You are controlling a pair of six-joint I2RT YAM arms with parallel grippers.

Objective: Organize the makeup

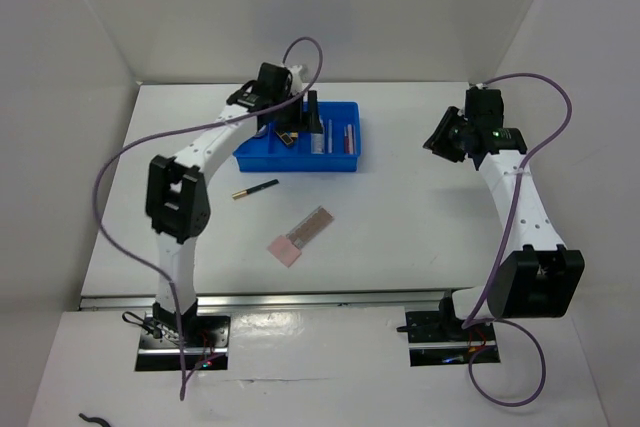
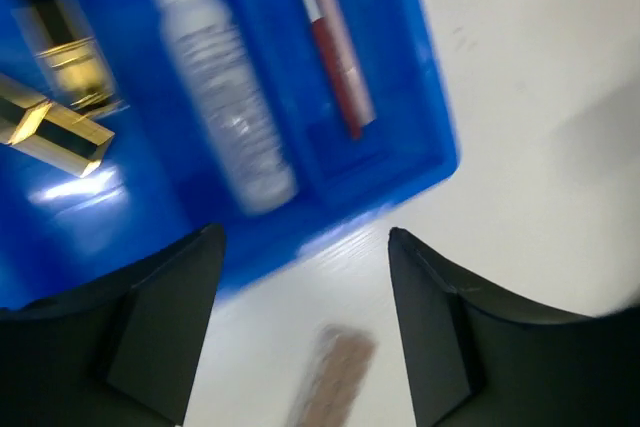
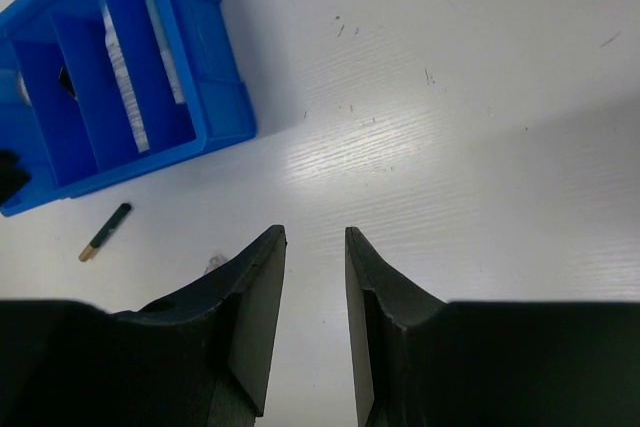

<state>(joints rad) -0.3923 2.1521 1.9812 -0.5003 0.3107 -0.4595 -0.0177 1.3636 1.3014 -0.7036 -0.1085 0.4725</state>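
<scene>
Our left gripper gapes over the blue plastic tray, right gripper barely parted; slim black-gold pencil lies crosswise, gold tip left.

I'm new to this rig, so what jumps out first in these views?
The bright blue tray toward the far side of the table, with the left gripper open above it. Nearer the arms, a black-gold pencil and a flat pink palette lie loose on the white surface.
</scene>
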